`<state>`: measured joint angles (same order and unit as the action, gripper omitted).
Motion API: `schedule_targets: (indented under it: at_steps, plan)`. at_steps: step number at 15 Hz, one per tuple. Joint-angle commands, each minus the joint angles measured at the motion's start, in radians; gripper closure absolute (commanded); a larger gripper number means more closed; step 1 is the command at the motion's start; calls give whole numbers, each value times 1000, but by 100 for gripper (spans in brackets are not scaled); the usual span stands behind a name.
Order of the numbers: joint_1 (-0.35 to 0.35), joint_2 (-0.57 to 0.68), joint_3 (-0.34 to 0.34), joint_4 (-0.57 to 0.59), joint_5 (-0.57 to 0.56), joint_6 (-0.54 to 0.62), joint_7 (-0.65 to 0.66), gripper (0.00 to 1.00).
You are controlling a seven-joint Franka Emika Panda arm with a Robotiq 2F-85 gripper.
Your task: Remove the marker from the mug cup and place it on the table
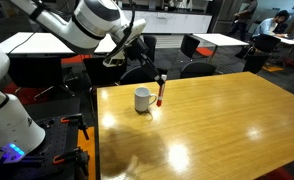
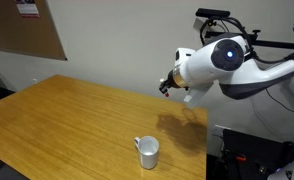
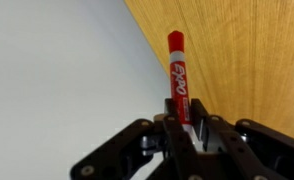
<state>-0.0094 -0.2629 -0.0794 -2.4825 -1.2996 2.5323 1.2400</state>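
My gripper [image 3: 184, 112] is shut on the red marker [image 3: 176, 70], which sticks out straight from between the fingers. In an exterior view the marker [image 1: 161, 93] hangs from the gripper [image 1: 158, 78] just beside the white mug [image 1: 143, 99], above the honey-coloured table [image 1: 207, 130]. The mug [image 2: 148, 151] stands upright on the table [image 2: 67, 120] with nothing in it, and the gripper [image 2: 167, 87] is in the air well above and beyond it. In the wrist view the marker's tip points to the top of the picture.
White-topped tables [image 1: 217, 40] with dark chairs [image 1: 195, 47] stand behind the wooden table, and people are at the far right. A cork board [image 2: 22, 25] hangs on the wall. The robot's base [image 1: 7, 120] stands beside the table.
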Motion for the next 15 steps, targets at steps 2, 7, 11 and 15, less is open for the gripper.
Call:
schedule_targets:
  at_steps: [2, 7, 11, 15]
  plan:
    - [-41, 50, -37, 10, 167, 35, -111, 95]
    - [-79, 116, -65, 26, 419, 65, -294, 95]
    - [-101, 162, -69, 44, 666, 49, -488, 95]
    - [-112, 211, -60, 79, 889, 27, -683, 95]
